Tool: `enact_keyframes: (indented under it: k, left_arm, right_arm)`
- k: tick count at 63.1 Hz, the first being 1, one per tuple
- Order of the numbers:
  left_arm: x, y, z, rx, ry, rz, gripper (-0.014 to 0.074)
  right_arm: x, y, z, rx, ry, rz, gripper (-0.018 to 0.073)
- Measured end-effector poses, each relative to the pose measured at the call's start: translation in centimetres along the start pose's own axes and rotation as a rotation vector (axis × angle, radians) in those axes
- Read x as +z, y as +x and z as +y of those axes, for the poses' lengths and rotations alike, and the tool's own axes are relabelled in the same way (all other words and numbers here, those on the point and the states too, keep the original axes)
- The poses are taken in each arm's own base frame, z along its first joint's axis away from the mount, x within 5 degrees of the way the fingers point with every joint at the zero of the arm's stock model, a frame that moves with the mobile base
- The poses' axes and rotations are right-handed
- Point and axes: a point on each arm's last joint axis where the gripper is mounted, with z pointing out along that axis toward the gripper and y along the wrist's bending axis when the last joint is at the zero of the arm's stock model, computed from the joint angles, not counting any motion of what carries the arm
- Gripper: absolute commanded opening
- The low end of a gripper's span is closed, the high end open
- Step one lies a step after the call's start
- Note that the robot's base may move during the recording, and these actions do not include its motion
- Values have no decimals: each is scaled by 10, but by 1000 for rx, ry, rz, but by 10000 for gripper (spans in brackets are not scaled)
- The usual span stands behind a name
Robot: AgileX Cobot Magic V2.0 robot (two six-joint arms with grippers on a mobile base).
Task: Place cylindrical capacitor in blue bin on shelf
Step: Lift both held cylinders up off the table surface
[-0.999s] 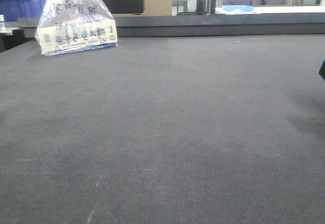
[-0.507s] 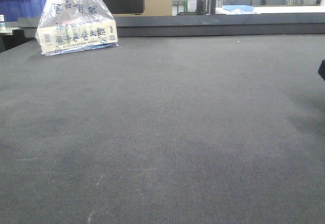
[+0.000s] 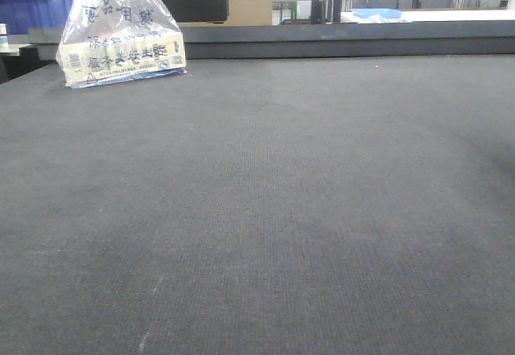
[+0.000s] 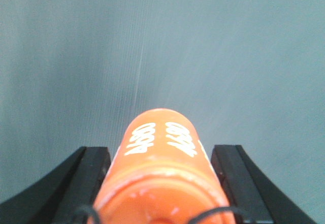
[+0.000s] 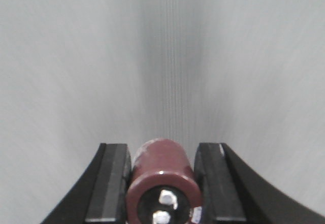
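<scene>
Right gripper (image 5: 161, 153) with black curved fingers (image 5: 112, 181) pinching a dark maroon cylindrical capacitor (image 5: 163, 170) from both sides, two silver screw terminals (image 5: 163, 206) on its black end facing the camera, pale grey blurred surface (image 5: 61, 56) lying beyond, a darker band (image 5: 165, 71) running up its middle

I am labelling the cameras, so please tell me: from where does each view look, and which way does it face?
Front view: low over the dark grey tabletop, facing forward toward a printed plastic bag at far left; no robot part shows.
Left wrist view: behind the left fingers, looking along them; they hold an orange cylinder.
Right wrist view: behind the right fingers, which hold a dark red capacitor.
Shared: both wrist views show plain grey surface ahead.
</scene>
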Motion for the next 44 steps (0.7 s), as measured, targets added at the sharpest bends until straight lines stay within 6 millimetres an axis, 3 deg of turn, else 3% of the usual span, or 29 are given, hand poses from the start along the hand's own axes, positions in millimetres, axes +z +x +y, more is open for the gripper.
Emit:
enact_keyframes:
  k: [19, 44]
  left_arm:
    - [-46, 45, -4, 80, 87, -221, -111]
    - [-135, 87, 1, 78, 89, -681, -111]
  right_arm:
    - [-39, 22, -4, -46, 6, -285, -162]
    - [-122, 47, -4, -83, -3, -609, -162]
